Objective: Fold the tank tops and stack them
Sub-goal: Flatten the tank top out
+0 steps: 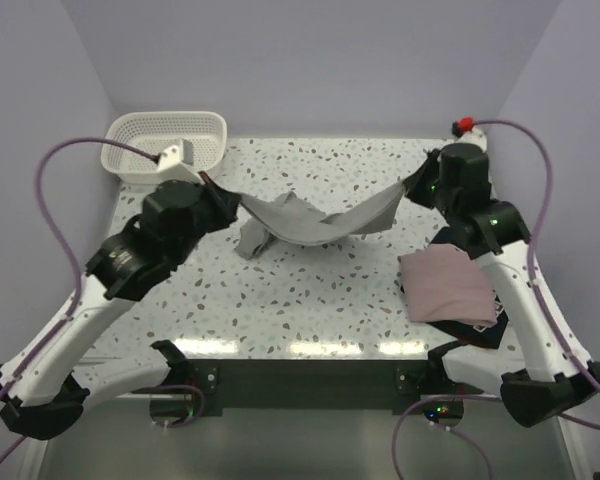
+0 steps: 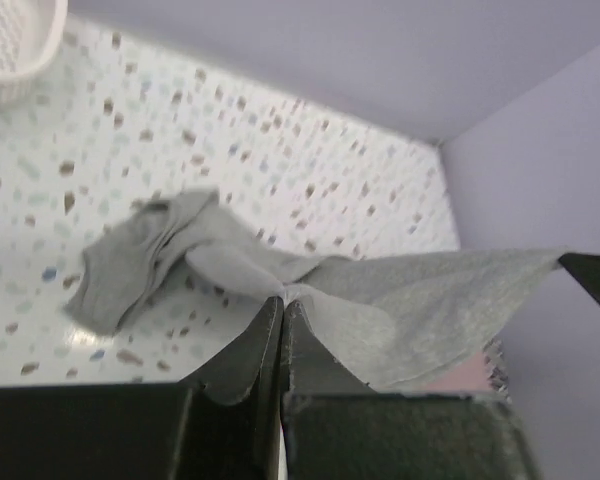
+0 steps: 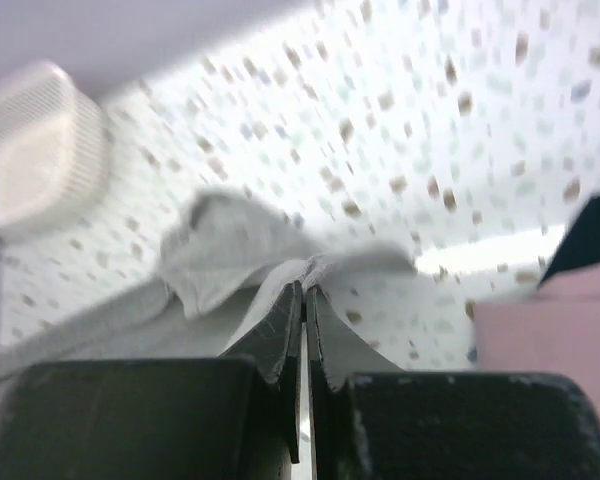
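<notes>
A: Item: grey tank top (image 1: 315,222)?
B: I hold it above the far half of the table (image 1: 310,300), left gripper (image 2: 283,303) and right gripper (image 3: 305,290) each pinched on an end.
A: Item: pink tank top (image 1: 448,285)?
B: Folded, at the right edge.

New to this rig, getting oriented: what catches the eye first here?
A grey tank top hangs stretched between the left fingers and the right fingers, both pairs shut on it, sagging over the middle of the table. A folded pink top lies at the right side; a white basket sits in the far left corner.
</notes>
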